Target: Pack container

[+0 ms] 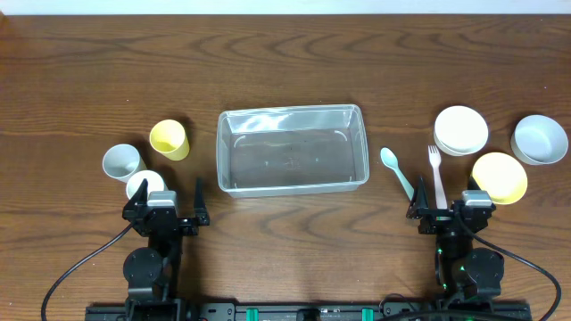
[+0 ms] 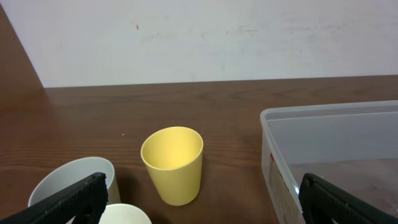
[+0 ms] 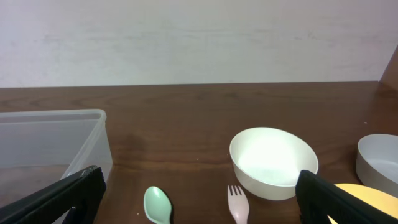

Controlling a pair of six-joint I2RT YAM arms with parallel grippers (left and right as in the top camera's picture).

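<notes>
The clear plastic container sits empty at the table's middle; its corner shows in the left wrist view and in the right wrist view. Left of it stand a yellow cup, a grey-white cup and a white cup. On the right lie a green spoon and a pink fork, with a white bowl, a grey bowl and a yellow bowl. My left gripper is open and empty beside the white cup. My right gripper is open and empty above the fork.
Both arm bases stand at the table's near edge with cables trailing. A pale wall rises beyond the far edge.
</notes>
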